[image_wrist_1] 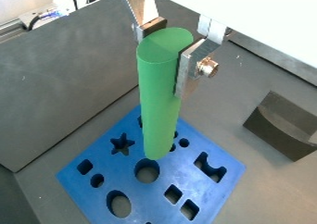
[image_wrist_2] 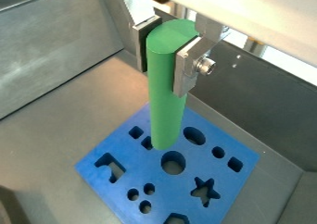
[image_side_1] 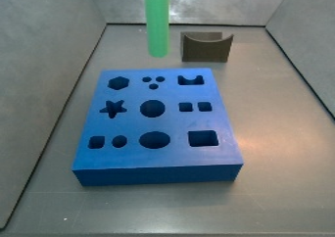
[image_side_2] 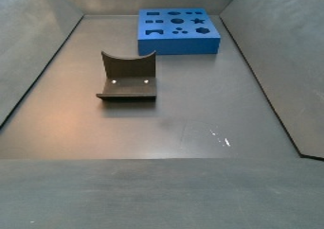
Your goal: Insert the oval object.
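My gripper is shut on the top of the oval object, a long bright green rod that hangs upright; both wrist views show this grip. The rod hangs over the blue block, and its lower end appears near the round hole and the star hole. The oval hole lies one row further out. In a side view the rod comes down from above, beyond the block's far edge, and the gripper is out of frame. In the side view showing the block at the far end, only the rod's lower tip is seen, at the top edge.
The dark fixture with its curved notch stands on the floor away from the block; it also shows in a side view and a wrist view. Grey walls enclose the floor on all sides.
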Motion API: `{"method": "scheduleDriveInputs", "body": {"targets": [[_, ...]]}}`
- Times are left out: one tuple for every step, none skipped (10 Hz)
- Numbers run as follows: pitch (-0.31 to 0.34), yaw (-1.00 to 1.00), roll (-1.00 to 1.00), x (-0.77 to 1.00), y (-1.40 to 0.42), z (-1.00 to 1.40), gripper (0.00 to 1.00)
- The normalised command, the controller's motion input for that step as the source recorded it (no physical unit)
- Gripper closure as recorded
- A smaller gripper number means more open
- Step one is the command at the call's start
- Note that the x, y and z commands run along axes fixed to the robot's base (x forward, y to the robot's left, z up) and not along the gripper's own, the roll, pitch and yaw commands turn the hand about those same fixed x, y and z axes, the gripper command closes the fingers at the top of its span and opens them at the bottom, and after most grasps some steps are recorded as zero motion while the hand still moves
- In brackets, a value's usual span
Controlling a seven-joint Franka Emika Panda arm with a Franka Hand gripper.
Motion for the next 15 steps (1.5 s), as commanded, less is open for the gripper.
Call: {"method": "scheduleDriveInputs", "body": {"targets": [[0.0, -0.73, 0.01, 0.22, -0.35, -0.24, 1.0], [0.0, -0.72, 0.02, 0.23, -0.35, -0.27, 1.0], [0.0, -0.77, 0.04, 0.18, -0.35, -0.3, 1.0], [-0.003, -0.89, 0.06, 0.04, -0.29, -0.35, 1.0], [0.0, -0.89, 0.09, 0.02, -0.26, -0.32, 1.0], [0.0, -0.89, 0.11, 0.01, -0.23, -0.27, 1.0], [0.0, -0.89, 0.13, 0.0, -0.21, -0.24, 1.0], [0.0, -0.91, 0.14, 0.0, -0.17, -0.21, 1.0], [0.0, -0.92, 0.14, 0.0, -0.15, -0.19, 1.0], [0.0, -0.92, 0.14, 0.0, -0.15, -0.2, 1.0], [-0.001, -0.92, 0.12, 0.01, -0.16, -0.17, 1.0], [-0.001, -0.92, 0.12, 0.01, -0.15, -0.15, 1.0], [0.0, -0.93, 0.12, 0.0, -0.14, -0.14, 1.0], [0.0, -0.93, 0.12, 0.0, -0.15, -0.11, 1.0], [0.0, -0.9, 0.14, 0.0, -0.14, -0.17, 1.0]]}}
